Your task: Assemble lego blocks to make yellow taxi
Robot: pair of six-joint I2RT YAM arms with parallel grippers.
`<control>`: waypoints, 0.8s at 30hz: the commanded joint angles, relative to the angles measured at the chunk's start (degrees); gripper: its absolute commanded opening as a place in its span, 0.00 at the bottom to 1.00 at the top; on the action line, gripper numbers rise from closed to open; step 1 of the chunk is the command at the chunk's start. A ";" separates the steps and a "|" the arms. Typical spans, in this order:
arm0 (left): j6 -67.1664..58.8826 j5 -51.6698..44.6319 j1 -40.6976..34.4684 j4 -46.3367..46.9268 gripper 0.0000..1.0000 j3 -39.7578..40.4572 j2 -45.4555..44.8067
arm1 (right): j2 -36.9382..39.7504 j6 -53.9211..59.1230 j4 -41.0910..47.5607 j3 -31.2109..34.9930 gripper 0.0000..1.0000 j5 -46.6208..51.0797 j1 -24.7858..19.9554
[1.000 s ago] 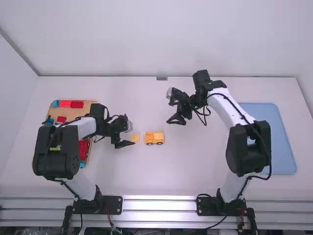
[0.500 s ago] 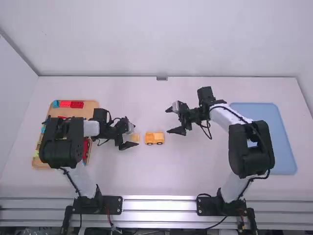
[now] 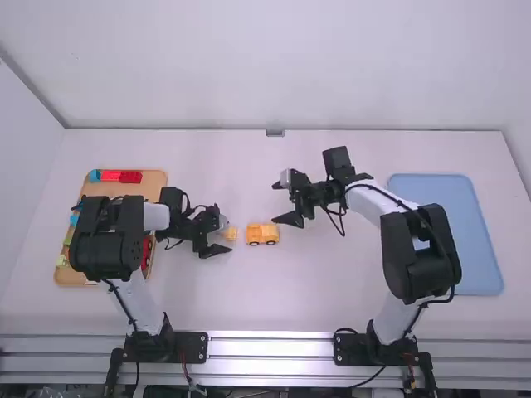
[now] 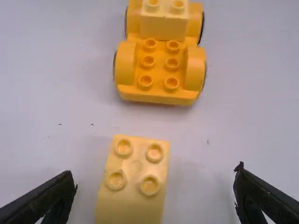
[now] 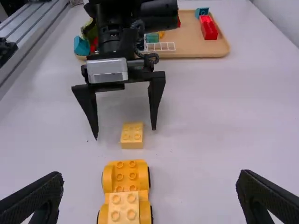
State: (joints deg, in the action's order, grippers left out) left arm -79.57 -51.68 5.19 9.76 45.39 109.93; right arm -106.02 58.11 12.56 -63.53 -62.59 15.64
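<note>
As the high view shows, the left tool (image 3: pixel 224 237) is spread wide around the loose yellow block (image 3: pixel 231 234), which sits on the white surface (image 3: pixel 332 290) at nine o'clock from the yellow car base (image 3: pixel 262 235). In the left wrist view its fingers stand one on each side of the block, with a gap at either side, so it grips nothing and neither finger touches the block. Whether its tips meet the surface, one cannot tell. The loose block has four studs, facing up, and lies near the base but apart from it.

The right tool (image 3: pixel 275 203) is also wide and empty, at about one o'clock from the base and clear of it, its own wrist view showing the two fingers well apart. The base stands upright on its wheels. A paler yellow block (image 5: pixel 124 208) is set on its three o'clock half, four studs up, while six studs lie bare on the nine o'clock half.

At nine o'clock, partly beneath the left arm, lies a wooden tray (image 3: pixel 101 190), with red blocks (image 3: pixel 120 177) along its twelve o'clock edge. A blue tray (image 3: pixel 444 232) lies at three o'clock, beyond the right arm.
</note>
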 commanded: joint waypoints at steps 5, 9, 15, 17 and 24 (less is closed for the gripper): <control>-0.85 0.13 0.11 0.20 0.69 0.83 0.68 | 0.35 -1.18 -0.15 0.28 0.99 -0.35 -0.24; -0.83 0.20 0.07 -0.46 0.66 0.35 0.68 | 0.35 -1.33 -0.20 0.28 0.99 -0.35 -0.24; 1.36 -1.75 0.07 -6.23 0.63 -2.03 0.68 | 0.35 -1.36 -0.17 0.28 0.99 -0.52 -0.26; 3.23 -1.14 0.07 -7.34 0.62 -2.34 0.68 | 0.35 -1.33 -0.15 0.28 0.99 -0.52 -0.24; 4.28 -1.92 0.07 -9.79 0.61 -3.50 1.55 | 0.35 -1.29 -0.42 0.28 0.99 -0.57 -0.22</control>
State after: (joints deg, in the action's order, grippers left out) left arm -76.16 -51.51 5.19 -0.01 42.37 110.08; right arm -106.00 56.95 12.14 -63.51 -62.61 15.49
